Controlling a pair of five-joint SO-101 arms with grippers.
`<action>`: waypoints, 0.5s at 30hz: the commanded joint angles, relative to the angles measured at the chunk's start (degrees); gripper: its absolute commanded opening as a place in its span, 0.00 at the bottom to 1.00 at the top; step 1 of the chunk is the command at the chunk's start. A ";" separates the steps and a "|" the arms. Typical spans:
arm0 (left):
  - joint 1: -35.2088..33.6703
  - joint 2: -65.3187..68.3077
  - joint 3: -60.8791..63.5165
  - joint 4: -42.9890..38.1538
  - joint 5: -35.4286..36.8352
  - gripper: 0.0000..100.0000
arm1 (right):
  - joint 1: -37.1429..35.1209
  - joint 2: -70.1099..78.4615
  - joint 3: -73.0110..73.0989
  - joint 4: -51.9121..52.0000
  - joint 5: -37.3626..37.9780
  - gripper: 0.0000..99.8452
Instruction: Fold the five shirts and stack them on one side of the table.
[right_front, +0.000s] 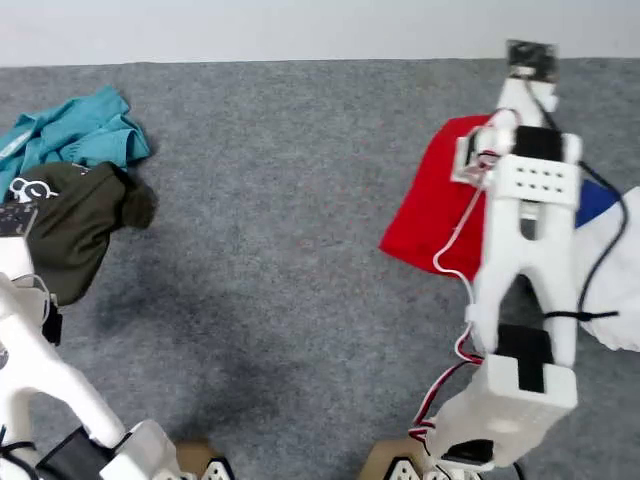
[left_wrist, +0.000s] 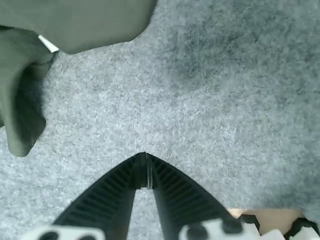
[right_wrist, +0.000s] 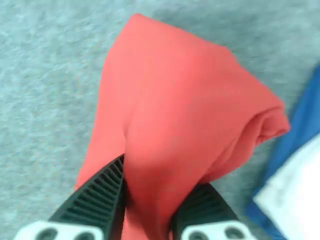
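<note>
One limp red cloth shirt (right_wrist: 190, 110) hangs bunched over the grey felt table (right_front: 280, 200), a fold pinched in the right gripper (right_wrist: 160, 175). Light and floppy, it likely handles best by hem corners. Meanwhile the left gripper (left_wrist: 146, 162) sits closed, empty, near the dark olive shirt (left_wrist: 75, 20).

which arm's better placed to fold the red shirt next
Right. The right pincer is shut on a fold of the red shirt; the left pincer is shut, empty, over bare mat by the olive shirt, far from the red one.
</note>
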 joint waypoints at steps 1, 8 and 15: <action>-0.79 -2.11 -0.22 0.62 -0.09 0.00 | 4.18 -5.23 -3.25 -0.31 2.29 0.01; -0.70 -2.11 -0.13 1.14 0.09 0.00 | 11.74 -5.49 -3.25 -3.03 2.90 0.01; -0.44 -2.11 -0.13 2.55 0.18 0.00 | 18.15 -5.32 -3.25 -7.60 5.36 0.01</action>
